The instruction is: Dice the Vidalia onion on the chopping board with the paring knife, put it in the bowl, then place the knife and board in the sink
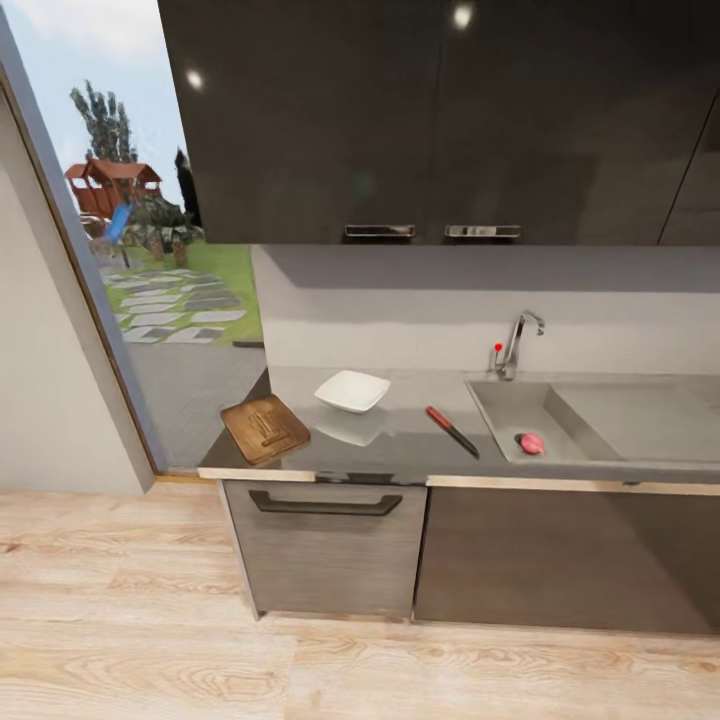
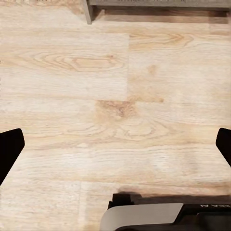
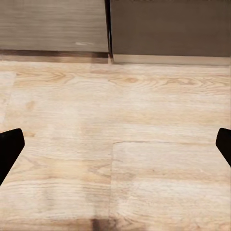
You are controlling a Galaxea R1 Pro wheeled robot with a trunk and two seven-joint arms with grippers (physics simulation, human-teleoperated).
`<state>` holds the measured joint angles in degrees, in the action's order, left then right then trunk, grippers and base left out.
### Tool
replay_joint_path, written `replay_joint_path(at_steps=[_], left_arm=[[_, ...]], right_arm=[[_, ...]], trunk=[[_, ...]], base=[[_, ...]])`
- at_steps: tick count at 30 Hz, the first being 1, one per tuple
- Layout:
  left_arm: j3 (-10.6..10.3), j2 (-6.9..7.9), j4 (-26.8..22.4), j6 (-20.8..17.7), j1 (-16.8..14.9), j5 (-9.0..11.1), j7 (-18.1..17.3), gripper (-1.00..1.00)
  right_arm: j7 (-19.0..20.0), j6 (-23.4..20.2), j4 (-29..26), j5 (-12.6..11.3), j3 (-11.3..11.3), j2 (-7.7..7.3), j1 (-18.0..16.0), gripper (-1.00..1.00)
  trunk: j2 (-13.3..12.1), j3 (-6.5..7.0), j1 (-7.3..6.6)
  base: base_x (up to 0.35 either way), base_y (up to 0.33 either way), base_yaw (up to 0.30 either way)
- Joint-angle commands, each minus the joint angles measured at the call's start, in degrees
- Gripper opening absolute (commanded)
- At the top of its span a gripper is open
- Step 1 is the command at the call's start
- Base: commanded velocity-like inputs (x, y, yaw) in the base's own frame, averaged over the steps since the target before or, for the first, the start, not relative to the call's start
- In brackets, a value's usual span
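Vidalia onion (image 1: 531,443) rounded pink, in grey metal sink (image 1: 590,415), grained wooden chopping board (image 1: 265,428)

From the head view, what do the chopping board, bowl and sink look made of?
Chopping board: medium-brown wood, grain lines visible, matte.
Bowl: smooth plain white, probably ceramic or plastic; cannot tell which.
Sink: grey, dull, likely brushed metal.

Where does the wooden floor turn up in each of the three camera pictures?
Head view: the pale wood floor spans the lower part, below the dark grey cabinets.
Left wrist view: the floor covers almost everything, with a cabinet base at the far edge.
Right wrist view: the floor runs up to two cabinet fronts.
Shared landmark: the cabinets' bottom edge meeting the floor.
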<state>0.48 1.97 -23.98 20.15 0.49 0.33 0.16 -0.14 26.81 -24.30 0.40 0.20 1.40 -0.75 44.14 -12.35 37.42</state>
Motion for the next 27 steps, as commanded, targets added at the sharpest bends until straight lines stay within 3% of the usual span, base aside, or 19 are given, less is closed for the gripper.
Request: replay_joint_path(at_steps=[1, 27], left_arm=[[0.04, -0.01, -0.09, 0.06, 0.03, 0.03, 0.02, 1.0], [0.05, 0.02, -0.1, 0.06, 0.0, 0.03, 0.02, 1.0]], right_arm=[[-0.02, 0.17, 0.04, 0.03, 0.03, 0.0, -0.04, 1.0], [0.01, 0.17, 0.04, 0.03, 0.04, 0.0, -0.04, 1.0]], trunk=[[-0.36, 0.12, -0.22], [-10.79, 4.79, -5.93]], base=[[0.0, 0.0, 0.0], [0.0, 0.0, 0.0]])
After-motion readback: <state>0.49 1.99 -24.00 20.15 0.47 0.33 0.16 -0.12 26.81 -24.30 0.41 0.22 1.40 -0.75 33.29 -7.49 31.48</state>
